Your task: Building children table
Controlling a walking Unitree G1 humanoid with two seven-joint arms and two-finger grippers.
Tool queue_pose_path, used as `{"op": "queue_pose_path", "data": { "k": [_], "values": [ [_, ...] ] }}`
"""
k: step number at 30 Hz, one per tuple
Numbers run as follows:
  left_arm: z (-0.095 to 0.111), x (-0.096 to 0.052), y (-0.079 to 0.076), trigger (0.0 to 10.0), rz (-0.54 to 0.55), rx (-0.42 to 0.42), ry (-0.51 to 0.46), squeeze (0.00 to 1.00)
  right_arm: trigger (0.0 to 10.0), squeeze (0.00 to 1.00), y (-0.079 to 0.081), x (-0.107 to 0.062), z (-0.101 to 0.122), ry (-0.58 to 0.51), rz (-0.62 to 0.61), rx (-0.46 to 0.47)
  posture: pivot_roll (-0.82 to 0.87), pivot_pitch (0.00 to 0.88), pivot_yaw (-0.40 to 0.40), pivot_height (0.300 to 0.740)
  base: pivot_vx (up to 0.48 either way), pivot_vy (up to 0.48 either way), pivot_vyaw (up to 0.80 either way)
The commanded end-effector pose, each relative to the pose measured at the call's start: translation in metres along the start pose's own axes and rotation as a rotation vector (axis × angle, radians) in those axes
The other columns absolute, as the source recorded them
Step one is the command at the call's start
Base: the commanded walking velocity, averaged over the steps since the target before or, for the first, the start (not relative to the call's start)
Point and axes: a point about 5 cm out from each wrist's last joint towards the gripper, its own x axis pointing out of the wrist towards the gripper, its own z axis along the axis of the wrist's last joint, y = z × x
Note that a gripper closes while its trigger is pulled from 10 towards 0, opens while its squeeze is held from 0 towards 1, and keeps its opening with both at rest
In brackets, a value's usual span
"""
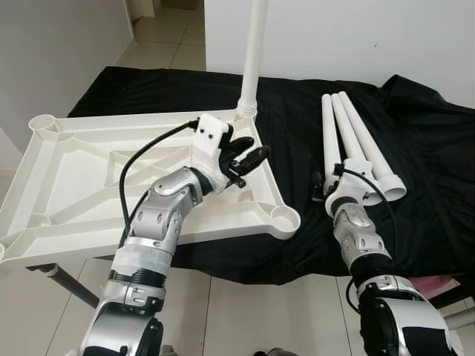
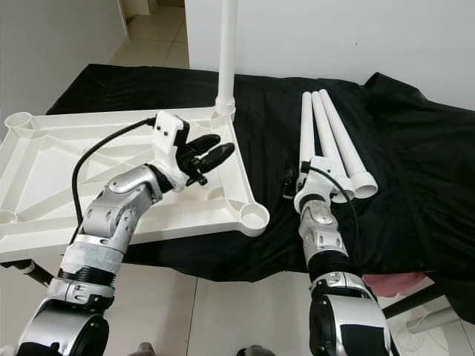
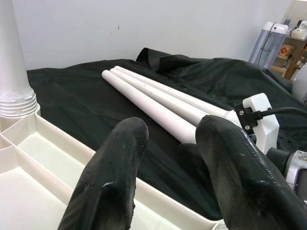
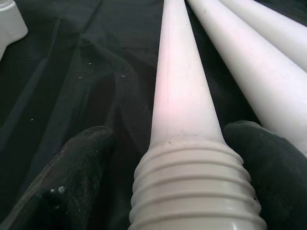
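A black cloth [image 1: 297, 126] covers the work surface. The white table top [image 1: 89, 178] lies upside down on the cloth's left part, its ribbed underside up, overhanging the cloth's near edge. One white leg [image 1: 254, 52] stands upright in the corner socket at the table top's far right corner. An open socket [image 1: 283, 217] shows at the near right corner. Three loose white legs [image 1: 356, 141] lie side by side on the cloth, to the right of the table top and apart from it, threaded ends toward the robot. The left gripper [image 1: 249, 161] hovers over the table top's right edge, fingers [image 3: 112, 177] spread with nothing between them. The right gripper [image 4: 192, 191] is at the near end of the loose leg closest to the table top, a finger on each side of its threaded end [image 4: 196, 187]; whether they press it cannot be told.
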Motion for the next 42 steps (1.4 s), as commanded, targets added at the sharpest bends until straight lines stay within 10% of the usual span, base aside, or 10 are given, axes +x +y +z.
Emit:
{"op": "queue_pose_path", "data": {
  "k": [1,19,21,24,25,28,29,32,33,42],
  "values": [
    [0.003,0.002,0.004,10.0,0.098,0.017,-0.005,0.00,10.0,0.00,0.001,0.001,-0.002,0.017,0.009,0.000,-0.03,0.000,-0.051,0.740,0.000,0.000,0.00],
    [0.009,0.005,0.009,10.0,0.137,0.046,-0.009,0.00,10.0,0.00,0.004,-0.001,-0.013,0.068,0.026,0.029,-0.04,0.000,-0.050,0.740,0.000,0.000,0.00],
    [0.010,0.005,0.010,10.0,0.142,0.055,-0.012,0.00,5.1,0.00,0.004,-0.001,-0.016,0.088,0.026,0.039,-0.03,0.000,-0.048,0.740,0.000,0.000,0.00],
    [0.010,0.005,0.010,10.0,0.143,0.058,-0.012,0.00,5.1,0.00,0.004,-0.001,-0.018,0.098,0.024,0.043,-0.03,0.000,-0.048,0.740,0.000,0.000,0.00],
    [0.011,0.005,0.011,10.0,0.144,0.059,-0.012,0.00,8.9,0.00,0.005,-0.002,-0.020,0.109,0.024,0.048,-0.03,0.000,-0.046,0.740,0.000,0.000,0.00],
    [0.013,0.004,0.012,10.0,0.146,0.060,-0.017,0.00,7.4,0.00,0.005,-0.002,-0.024,0.128,0.021,0.054,-0.03,0.000,-0.044,0.740,0.000,0.000,0.00],
    [0.014,0.004,0.012,10.0,0.148,0.063,-0.020,0.00,10.0,0.00,0.006,-0.003,-0.026,0.132,0.024,0.056,-0.03,0.000,-0.044,0.740,0.000,0.000,0.00],
    [0.015,0.004,0.012,10.0,0.150,0.068,-0.023,0.00,9.1,0.00,0.007,-0.003,-0.026,0.130,0.026,0.056,-0.03,0.000,-0.044,0.740,0.000,0.000,0.00],
    [0.015,0.004,0.013,10.0,0.153,0.071,-0.025,0.00,0.0,0.00,0.007,-0.003,-0.026,0.125,0.026,0.055,-0.02,0.000,-0.042,0.740,0.000,0.000,0.00],
    [0.013,0.003,0.012,10.0,0.150,0.070,-0.018,0.00,0.0,0.00,0.006,-0.004,-0.022,0.059,0.012,0.017,-0.02,0.000,-0.035,0.740,0.000,0.000,0.00]
  ]
}}
